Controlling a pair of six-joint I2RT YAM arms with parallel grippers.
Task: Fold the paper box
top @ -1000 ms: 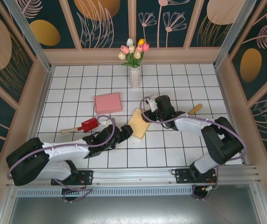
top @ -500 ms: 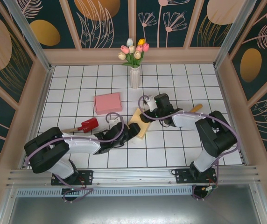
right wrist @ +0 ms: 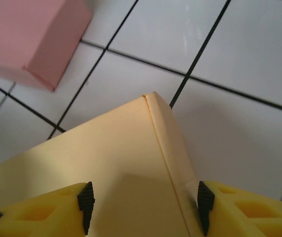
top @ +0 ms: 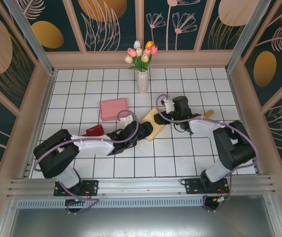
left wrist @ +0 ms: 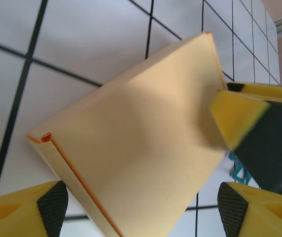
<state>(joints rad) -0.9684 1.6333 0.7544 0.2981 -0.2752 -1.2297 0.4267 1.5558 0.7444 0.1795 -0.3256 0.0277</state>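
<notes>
The paper box (left wrist: 141,143), smooth pale-yellow card with one creased edge, lies between our left gripper's (left wrist: 142,200) parted fingers; our right gripper (right wrist: 143,197) likewise stands apart over its corner.

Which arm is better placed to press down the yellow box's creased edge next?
Probably the right: the right gripper has its open fingers straddling the creased edge of the yellow box. The left gripper, also open, faces the box's broad flat face instead.

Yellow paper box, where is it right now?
In the top view the yellow paper box is mid-table between the left fingers and right fingers, just right of the pink box.
</notes>
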